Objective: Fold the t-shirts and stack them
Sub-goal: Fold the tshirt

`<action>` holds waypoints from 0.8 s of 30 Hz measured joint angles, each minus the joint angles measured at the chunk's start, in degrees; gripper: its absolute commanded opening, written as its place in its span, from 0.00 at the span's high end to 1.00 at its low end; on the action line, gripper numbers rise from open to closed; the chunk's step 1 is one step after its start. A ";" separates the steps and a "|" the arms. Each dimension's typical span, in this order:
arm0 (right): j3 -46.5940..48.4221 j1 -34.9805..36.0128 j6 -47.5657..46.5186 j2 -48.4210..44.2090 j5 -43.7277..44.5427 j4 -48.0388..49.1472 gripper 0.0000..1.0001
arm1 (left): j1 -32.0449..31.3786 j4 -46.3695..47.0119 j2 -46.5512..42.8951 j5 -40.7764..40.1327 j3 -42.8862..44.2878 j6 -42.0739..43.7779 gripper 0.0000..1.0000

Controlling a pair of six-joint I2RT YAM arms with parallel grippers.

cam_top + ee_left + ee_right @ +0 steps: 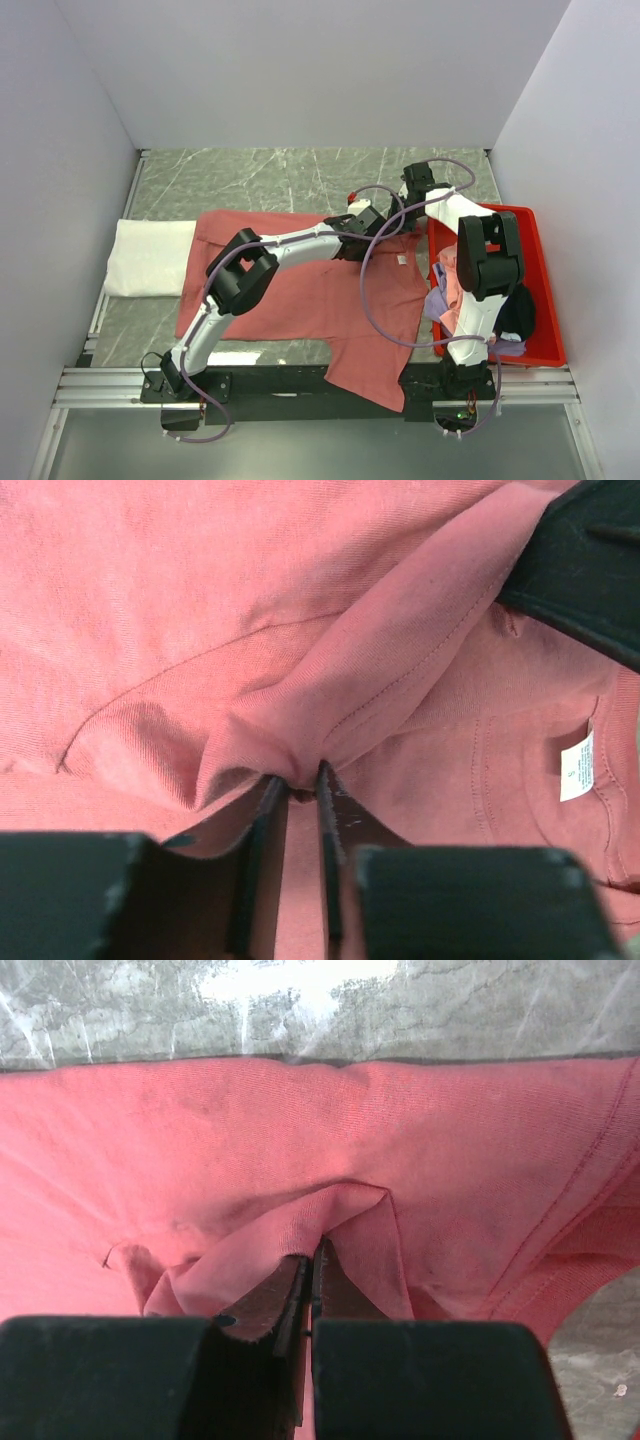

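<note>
The large dusty red t-shirt lies spread on the table. My left gripper is shut on a raised fold of the shirt near the collar, pinched at its tips. My right gripper is just beside it, shut on another fold of the same shirt at its tips. The shirt's white label shows inside the collar. A folded white t-shirt lies at the left. Pink, lavender and black tees are heaped in the tray.
The bright red plastic tray stands at the right, under my right arm. Grey marble table shows behind the shirt and in the right wrist view. White walls close in the back and sides. One of the shirt's sleeves hangs over the near edge.
</note>
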 measured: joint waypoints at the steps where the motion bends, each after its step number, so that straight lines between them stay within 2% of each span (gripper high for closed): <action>1: 0.00 -0.02 0.02 0.00 0.00 0.02 1.00 | 0.00 -0.24 0.07 -0.13 0.22 0.04 0.92; 3: 0.00 -0.04 0.00 0.00 -0.11 0.02 1.00 | -0.07 -0.46 0.20 -0.22 0.55 0.15 0.99; 16: -1.40 -0.04 -1.09 -0.74 -0.26 1.14 1.00 | -0.37 0.33 -1.84 -1.73 -1.77 0.92 1.00; 24: -6.38 0.76 -0.61 -7.23 2.58 0.66 1.00 | -0.37 1.33 -8.52 -2.49 -7.23 2.01 1.00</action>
